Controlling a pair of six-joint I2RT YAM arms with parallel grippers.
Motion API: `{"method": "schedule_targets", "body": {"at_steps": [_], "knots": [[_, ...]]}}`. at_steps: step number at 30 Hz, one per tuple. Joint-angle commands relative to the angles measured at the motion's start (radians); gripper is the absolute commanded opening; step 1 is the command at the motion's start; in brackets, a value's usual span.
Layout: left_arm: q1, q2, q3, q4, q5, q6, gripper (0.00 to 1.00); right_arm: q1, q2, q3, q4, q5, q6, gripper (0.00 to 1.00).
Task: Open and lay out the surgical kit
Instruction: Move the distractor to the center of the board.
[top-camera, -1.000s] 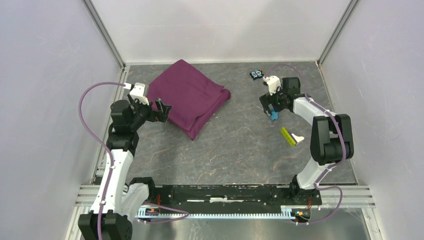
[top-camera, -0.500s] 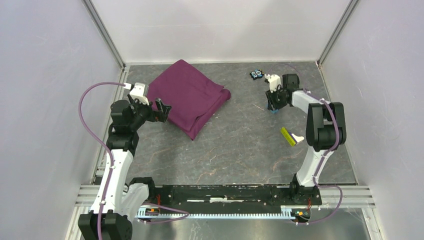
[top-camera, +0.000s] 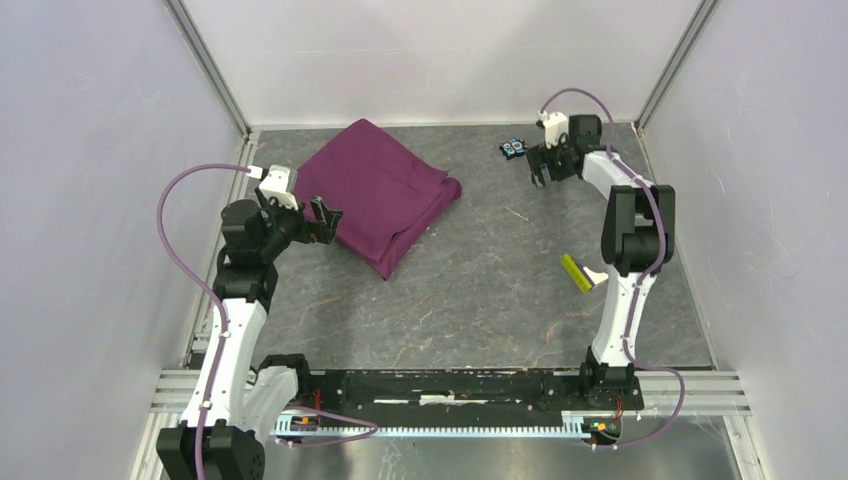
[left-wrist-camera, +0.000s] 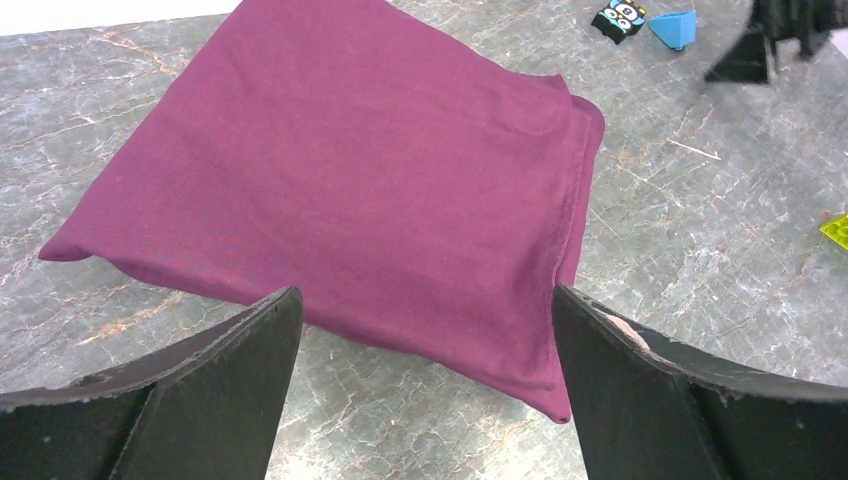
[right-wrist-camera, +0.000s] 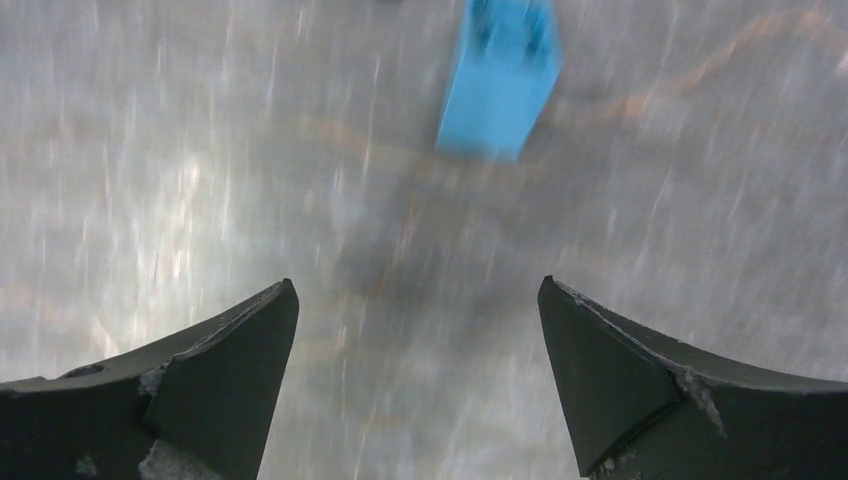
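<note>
Cloth (top-camera: 375, 190) lies folded, yellow-green block (top-camera: 576, 272) well apart.

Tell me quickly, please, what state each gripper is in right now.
Left gripper: open, holding nothing, facing the purple cloth.
Right gripper: open, holding nothing.

Cloth (top-camera: 378, 195) was plain plum-purple, the table (top-camera: 470, 290) grey marble-patterned with rusty veins, the small block (right-wrist-camera: 500, 75) bright blue, the long block (top-camera: 575, 272) yellow-green.

Grey marbled table (top-camera: 470, 290), folded plum cloth (top-camera: 380, 190), blue block (left-wrist-camera: 672, 27), yellow-green block (top-camera: 576, 272)
</note>
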Motion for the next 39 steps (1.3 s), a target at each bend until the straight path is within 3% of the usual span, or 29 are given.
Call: {"method": "schedule_targets", "body": {"at_steps": [1,6,10,20,23,27,30,34,39], "knots": [[0.003,-0.015,-0.005,0.043,0.017,0.026,1.00,-0.052,-0.296,-0.251,-0.062,-0.103,-0.099,0.98],[0.003,-0.014,-0.002,0.051,0.045,0.015,1.00,-0.079,-0.617,-0.583,-0.205,-0.079,-0.336,0.98],[0.003,-0.010,-0.002,0.051,0.060,0.009,1.00,-0.096,-0.759,-0.761,-0.267,-0.010,-0.443,0.98],[0.003,-0.019,-0.009,0.051,0.060,0.008,1.00,-0.105,-0.681,-0.872,-0.267,-0.007,-0.507,0.97],[0.003,-0.020,-0.007,0.051,0.056,0.008,1.00,-0.108,-0.640,-0.859,-0.263,-0.002,-0.515,0.83],[0.003,-0.019,-0.009,0.051,0.056,0.006,1.00,-0.112,-0.595,-0.801,-0.258,-0.018,-0.503,0.53],[0.003,-0.018,-0.009,0.051,0.053,0.008,1.00,-0.112,-0.528,-0.711,-0.253,-0.033,-0.474,0.24],[0.003,-0.013,-0.008,0.051,0.051,0.008,1.00,-0.112,-0.401,-0.539,-0.208,-0.024,-0.407,0.14],[0.004,0.000,-0.011,0.055,0.034,0.014,1.00,-0.112,-0.161,-0.208,-0.144,0.008,-0.260,0.15]]}}
